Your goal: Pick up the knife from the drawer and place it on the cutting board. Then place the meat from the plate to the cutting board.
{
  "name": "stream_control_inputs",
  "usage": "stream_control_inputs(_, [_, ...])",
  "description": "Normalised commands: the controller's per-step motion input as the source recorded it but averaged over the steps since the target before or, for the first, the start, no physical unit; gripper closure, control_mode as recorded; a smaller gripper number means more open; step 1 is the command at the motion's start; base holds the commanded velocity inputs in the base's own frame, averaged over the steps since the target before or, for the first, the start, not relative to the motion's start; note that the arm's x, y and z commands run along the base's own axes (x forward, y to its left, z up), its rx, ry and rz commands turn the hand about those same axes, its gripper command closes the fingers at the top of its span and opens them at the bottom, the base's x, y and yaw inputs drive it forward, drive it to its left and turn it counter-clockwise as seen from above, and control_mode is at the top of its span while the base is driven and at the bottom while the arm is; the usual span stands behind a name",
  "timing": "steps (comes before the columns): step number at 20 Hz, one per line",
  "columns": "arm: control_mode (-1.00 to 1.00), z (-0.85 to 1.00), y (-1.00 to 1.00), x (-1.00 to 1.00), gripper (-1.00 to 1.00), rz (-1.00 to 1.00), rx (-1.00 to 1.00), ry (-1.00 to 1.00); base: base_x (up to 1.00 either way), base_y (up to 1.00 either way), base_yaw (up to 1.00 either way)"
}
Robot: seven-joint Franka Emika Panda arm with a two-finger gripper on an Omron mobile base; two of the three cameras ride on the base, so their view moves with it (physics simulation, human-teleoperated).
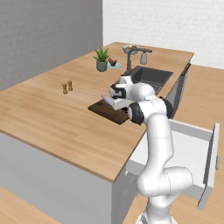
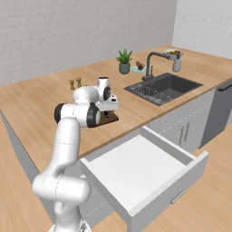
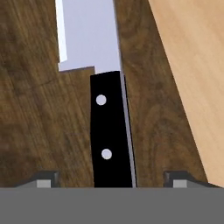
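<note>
The knife [image 3: 109, 131], silver blade and black riveted handle, lies flat on the dark brown cutting board [image 3: 39, 122]. My gripper [image 3: 111, 179] stands open just over the handle, a fingertip well clear of it on each side. From the base, the hand [image 1: 117, 97] points down at the cutting board [image 1: 101, 109] near the counter's front edge, and the knife's handle is hidden under it. The white drawer [image 2: 136, 172] is pulled out with nothing in it. Far back, the meat [image 1: 113, 61] rests on the pale blue plate [image 1: 116, 66] beside the plant.
A dark sink [image 1: 151, 78] with a faucet [image 1: 129, 59] lies right of the board. A potted plant [image 1: 101, 59], two small shakers [image 1: 67, 87] and a fruit bowl [image 2: 172, 53] stand on the counter. The drawer's front panel [image 1: 211, 164] juts out beside the arm's base.
</note>
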Motion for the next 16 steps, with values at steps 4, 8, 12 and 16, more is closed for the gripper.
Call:
stream_control_inputs(4, [-1.0,0.02,-0.01,-0.78,-1.0,0.0,0.0,-0.17,0.0,0.0,0.0])
stream_control_inputs(8, [-1.0,0.35,-0.01,-1.0,-1.0,0.0,0.0,-0.23,0.0,0.0,0.0])
stream_control_inputs(12, [-1.0,0.73,-0.09,-1.0,-1.0,-0.02,0.0,-0.25,0.0,0.0,0.0])
stream_control_inputs(16, [-1.0,1.0,-0.05,-1.0,-1.0,-0.06,0.04,-0.23,0.0,0.0,0.0])
